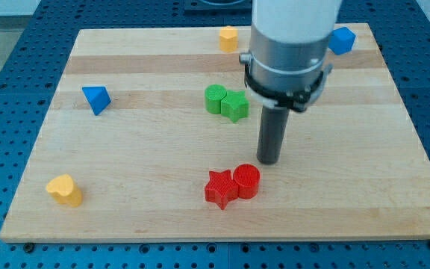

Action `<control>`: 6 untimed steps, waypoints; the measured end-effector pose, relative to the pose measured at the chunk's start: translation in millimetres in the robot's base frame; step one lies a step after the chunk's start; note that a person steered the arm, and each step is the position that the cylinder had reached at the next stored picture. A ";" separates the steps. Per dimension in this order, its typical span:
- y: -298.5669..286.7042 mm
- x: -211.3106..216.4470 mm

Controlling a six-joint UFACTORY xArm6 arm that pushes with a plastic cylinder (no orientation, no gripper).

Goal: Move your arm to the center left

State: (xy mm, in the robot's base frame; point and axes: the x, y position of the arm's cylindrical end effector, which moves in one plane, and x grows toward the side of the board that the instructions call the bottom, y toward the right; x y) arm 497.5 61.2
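Observation:
My tip [269,161] rests on the wooden board [148,205], right of centre. It stands just above and right of the red cylinder [247,180], which touches the red star [220,188] on its left. The green cylinder [215,98] and green star [235,106] sit together up and left of the tip. The blue triangle [95,98] lies at the centre left, far from the tip.
A yellow heart-shaped block [64,189] sits at the bottom left. A yellow hexagon [228,37] lies at the top centre. A blue block [341,39] is at the top right, partly behind the arm's body [290,45]. Blue perforated table surrounds the board.

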 end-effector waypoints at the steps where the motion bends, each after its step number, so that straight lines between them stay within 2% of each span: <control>1: -44.6 -4.8; 3: -206.9 -8.2; 5: -324.1 -55.8; 6: -346.4 -82.4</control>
